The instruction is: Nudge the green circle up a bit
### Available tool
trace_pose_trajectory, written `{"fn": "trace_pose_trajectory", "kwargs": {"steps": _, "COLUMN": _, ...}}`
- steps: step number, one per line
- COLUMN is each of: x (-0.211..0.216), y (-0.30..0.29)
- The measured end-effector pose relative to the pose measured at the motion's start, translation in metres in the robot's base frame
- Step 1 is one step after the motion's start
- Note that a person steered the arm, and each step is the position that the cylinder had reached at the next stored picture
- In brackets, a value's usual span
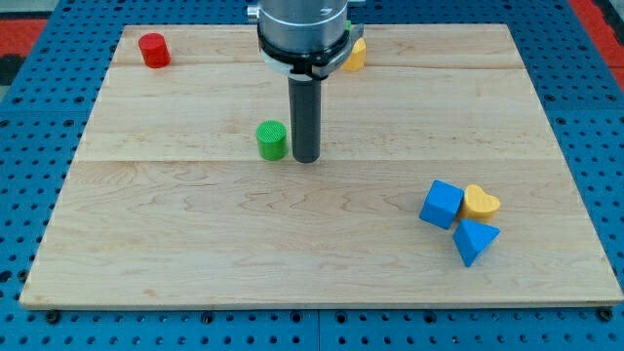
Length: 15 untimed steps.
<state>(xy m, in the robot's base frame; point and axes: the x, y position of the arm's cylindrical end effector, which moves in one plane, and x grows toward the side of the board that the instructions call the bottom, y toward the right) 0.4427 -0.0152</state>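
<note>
The green circle (271,139) is a short green cylinder standing on the wooden board (195,244), a little left of the middle. My tip (306,158) rests on the board just to the right of the green circle, with a narrow gap between them and slightly lower in the view. The rod rises from there to the arm's metal head at the view's top.
A red cylinder (153,50) stands at the top left. A yellow block (355,55) is partly hidden behind the arm's head at the top. A blue cube (442,205), a yellow heart (480,202) and a blue triangle (475,240) cluster at the lower right.
</note>
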Motion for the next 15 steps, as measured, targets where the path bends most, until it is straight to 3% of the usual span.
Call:
{"fn": "trace_pose_trajectory", "kwargs": {"steps": 3, "x": -0.015, "y": -0.12}}
{"fn": "trace_pose_trajectory", "kwargs": {"steps": 12, "x": -0.015, "y": -0.259}}
{"fn": "trace_pose_trajectory", "kwargs": {"steps": 14, "x": 0.0, "y": -0.258}}
{"fn": "trace_pose_trajectory", "kwargs": {"steps": 15, "x": 0.024, "y": -0.156}}
